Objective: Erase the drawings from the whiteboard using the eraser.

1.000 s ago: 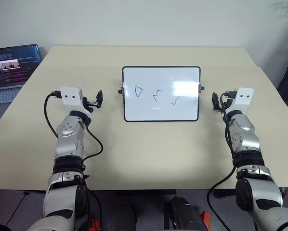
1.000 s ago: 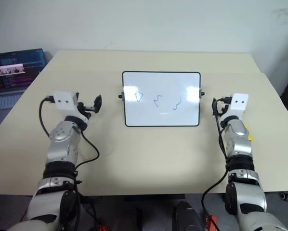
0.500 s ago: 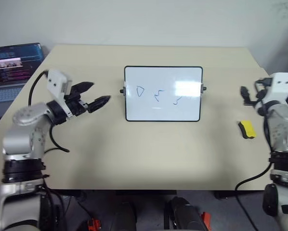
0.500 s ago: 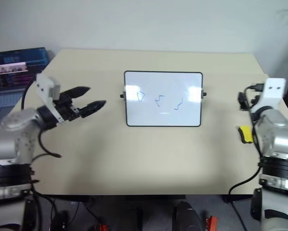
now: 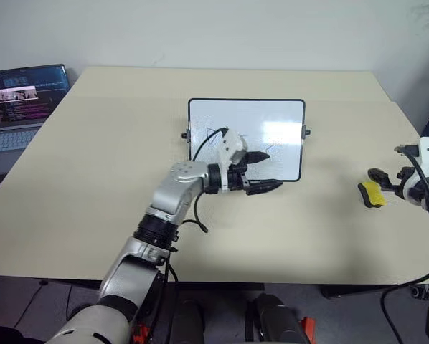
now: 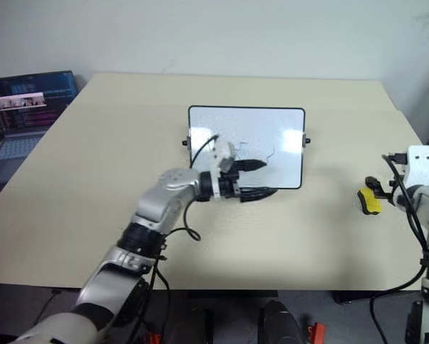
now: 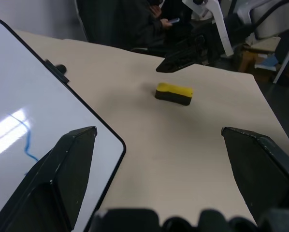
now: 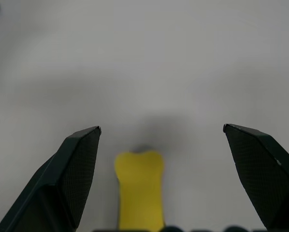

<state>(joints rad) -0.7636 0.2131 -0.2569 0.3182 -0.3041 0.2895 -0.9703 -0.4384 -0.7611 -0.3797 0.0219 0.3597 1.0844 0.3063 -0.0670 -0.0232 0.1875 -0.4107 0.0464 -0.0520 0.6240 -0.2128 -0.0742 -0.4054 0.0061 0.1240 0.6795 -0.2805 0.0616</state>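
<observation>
Two head views: left gripper [image 5: 261,172], jaws spread and empty, has swung across in front of the whiteboard [image 5: 279,115], hiding part of the drawings [image 6: 270,153]; right gripper [image 5: 384,180] has drawn back over the eraser [image 5: 371,193]. Left wrist view: eraser lies on the table [image 7: 149,140] beyond the board's corner. Right wrist view: wide-spread fingers [image 8: 74,169] straddle it, untouched, so the grasp is probably next.

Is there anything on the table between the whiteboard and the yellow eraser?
No. In the left eye view, just bare table lies between the whiteboard and the eraser.
</observation>
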